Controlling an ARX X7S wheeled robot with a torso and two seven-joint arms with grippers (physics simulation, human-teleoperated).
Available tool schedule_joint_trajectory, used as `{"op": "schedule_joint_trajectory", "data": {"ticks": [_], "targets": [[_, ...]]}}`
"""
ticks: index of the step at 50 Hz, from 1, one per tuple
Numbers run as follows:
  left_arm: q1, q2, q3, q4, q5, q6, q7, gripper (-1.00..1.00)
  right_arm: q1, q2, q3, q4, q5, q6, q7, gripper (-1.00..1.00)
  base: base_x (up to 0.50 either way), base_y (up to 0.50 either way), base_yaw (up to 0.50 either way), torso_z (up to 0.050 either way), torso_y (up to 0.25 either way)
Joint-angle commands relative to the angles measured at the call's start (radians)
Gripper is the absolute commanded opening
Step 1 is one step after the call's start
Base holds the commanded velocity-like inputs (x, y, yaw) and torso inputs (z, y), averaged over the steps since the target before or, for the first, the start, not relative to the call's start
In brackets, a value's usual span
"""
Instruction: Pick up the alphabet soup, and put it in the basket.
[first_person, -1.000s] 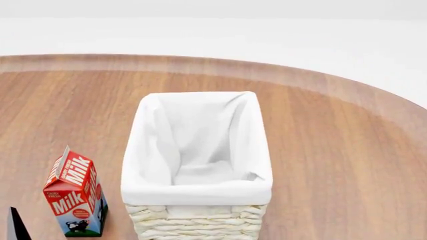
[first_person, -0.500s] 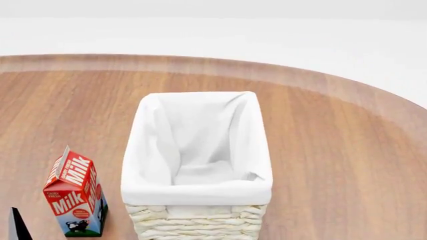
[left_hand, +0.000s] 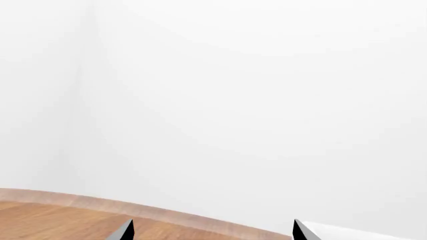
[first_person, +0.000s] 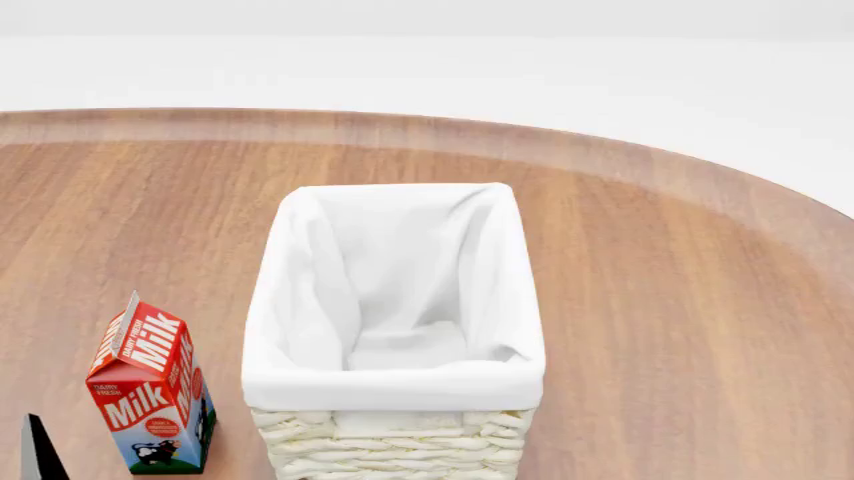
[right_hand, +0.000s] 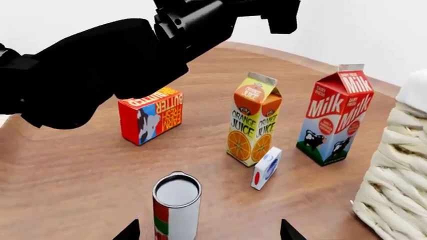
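Right gripper (right_hand: 208, 231): your fingers stand apart at the bottom edge, nothing between them.
Red-and-green can (right_hand: 177, 205): upright on the table (right_hand: 73, 165), just past your left fingertip.
Small white box (right_hand: 266, 168): centre frame, beside the juice carton (right_hand: 253, 120).
Milk carton (right_hand: 335, 119): right of the juice, near the basket (right_hand: 393, 195) at the right edge.
Butter box (right_hand: 151, 115): left of centre, under a dark arm (right_hand: 100, 65).
Left gripper (left_hand: 212, 232): fingers apart, empty, facing white wall.
Soup: it is the red-and-green can.
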Motion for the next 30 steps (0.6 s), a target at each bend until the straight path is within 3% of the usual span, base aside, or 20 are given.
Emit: {"op": "schedule_joint_trajectory", "data": {"ticks": [1, 30], "targets": [[-0.001, -0.002, 0.003, -0.002, 0.002, 0.002, -0.003, 1.0, 0.0, -0.003, -0.017, 0.005, -0.04, -0.002, 0.003, 1.0, 0.0, 0.0, 0.0, 0.0, 0.0], [0.0, -0.007, 0.012, 0.004, 0.003, 0.003, -0.012, 1.0, 0.021, -0.025, -0.058, 0.068, -0.126, 0.031, 0.016, 1.0, 0.0, 0.0, 0.0, 0.0, 0.0]]}}
